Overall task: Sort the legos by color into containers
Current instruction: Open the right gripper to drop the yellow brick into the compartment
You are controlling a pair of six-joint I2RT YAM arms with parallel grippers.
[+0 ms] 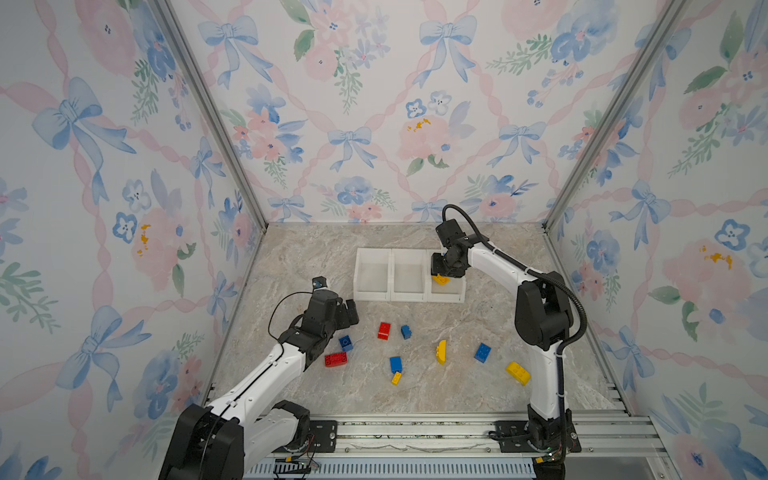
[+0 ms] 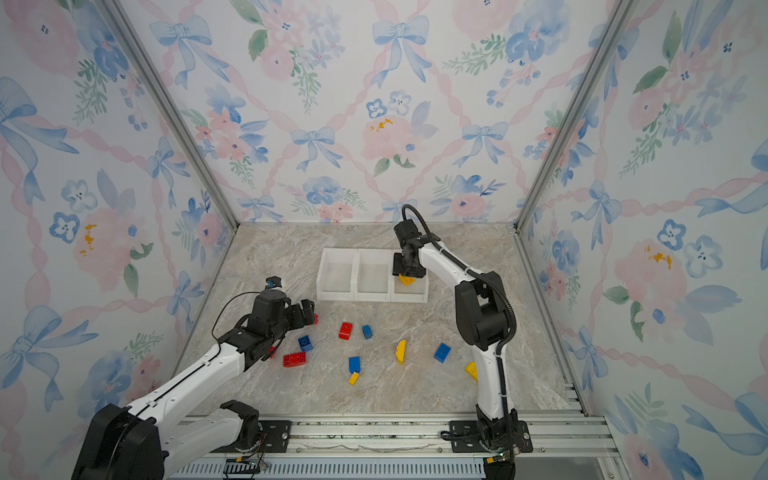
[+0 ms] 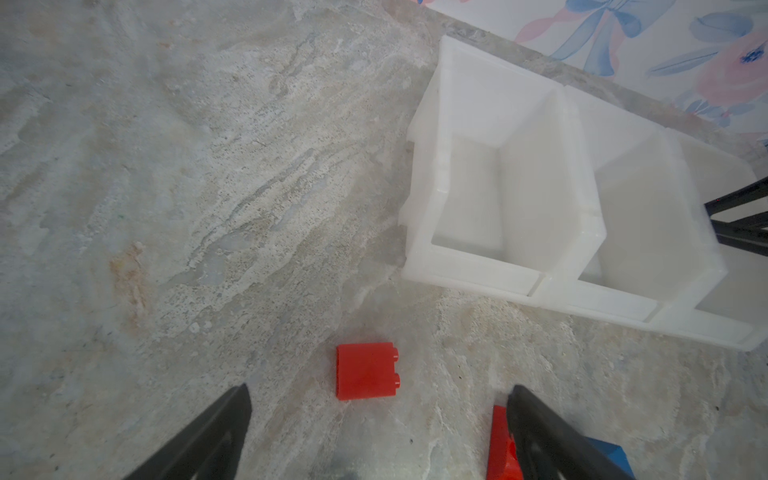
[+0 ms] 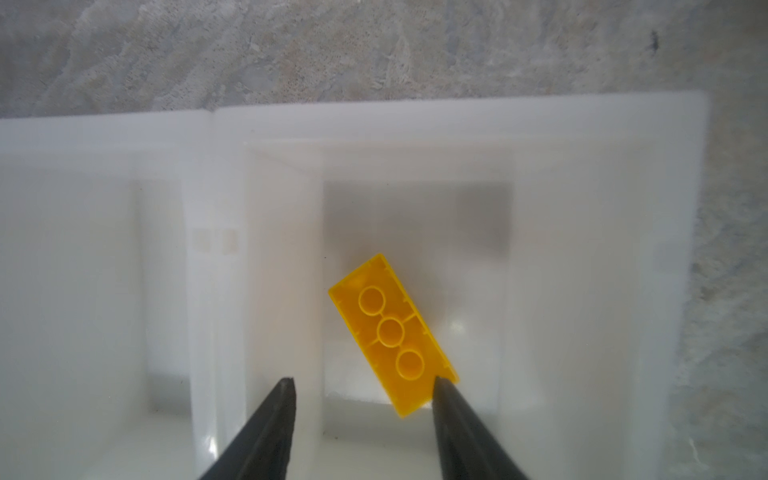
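Right wrist view: right gripper (image 4: 361,382) hangs over the end bin of the containers (image 4: 415,120). Its jaws are part open, wider than the yellow brick (image 4: 392,332) below, so nothing is gripped. One fingertip overlaps the brick's corner; contact can't be told. The brick lies hollow side up on that bin's floor, askew to the walls. This reads as a drop-off, w/ the gripper held over the opening so the piece lands inside, not on a rim. In both top views the other two bins look empty.

Left wrist view: left gripper (image 3: 380,388) is spread fully wide, holding nothing, poised above a red brick (image 3: 368,371). That brick lies on its side on the marble table (image 3: 166,208), near the bins' front corner, and is prob. the next pick. A second red brick (image 3: 500,449) sits right by one finger, so closing room is tight on that side.

In a top view the rest of the legos lie scattered btwn the arms in front of the bins, e.g. a curved yellow piece (image 1: 441,351) and a blue brick (image 1: 482,352). A bare strip of marble btwn the bins' front wall and the nearest bricks leaves room to approach. The bin dividers are the edges to clear.
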